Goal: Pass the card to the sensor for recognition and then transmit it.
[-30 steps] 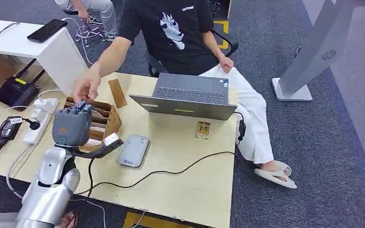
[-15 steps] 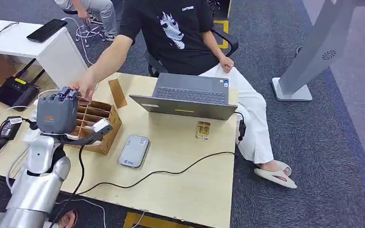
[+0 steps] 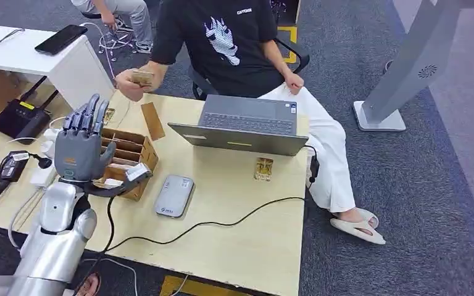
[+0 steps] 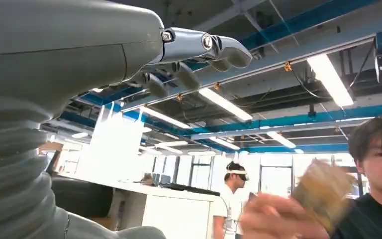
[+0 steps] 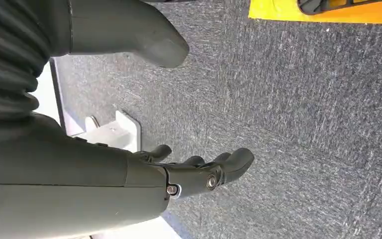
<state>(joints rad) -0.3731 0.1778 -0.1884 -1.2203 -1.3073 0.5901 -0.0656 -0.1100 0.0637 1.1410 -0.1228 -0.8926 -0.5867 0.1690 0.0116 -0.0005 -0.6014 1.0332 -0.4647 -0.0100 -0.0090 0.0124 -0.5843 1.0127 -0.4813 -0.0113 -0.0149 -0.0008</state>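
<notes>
Clearly the left hand point(image 3: 80, 145) grasps nothing: it is raised palm-forward above the table, fingers point(image 3: 89, 114) straight and spread, thumb out to the side over the near corner of the compartmented wooden card box point(image 3: 129, 161). The left wrist view bears this out, showing its fingers apart against the ceiling lights. The right hand point(image 5: 194, 172) hangs low over grey carpet with its fingers loosely extended and nothing in them.

The card point(image 3: 142, 78) sits with the seated person, pinched in that person's hand point(image 3: 131, 83) above the far edge of the table point(image 3: 247, 240). From the left hand it lies ahead and slightly to the right, higher and apart from the fingertips, its long axis roughly level and crosswise. The left hand is plainly the nearer one, so the handover looks complete. The grey card reader point(image 3: 174, 195) rests flat just beside the box, nearer the laptop point(image 3: 247, 126).
</notes>
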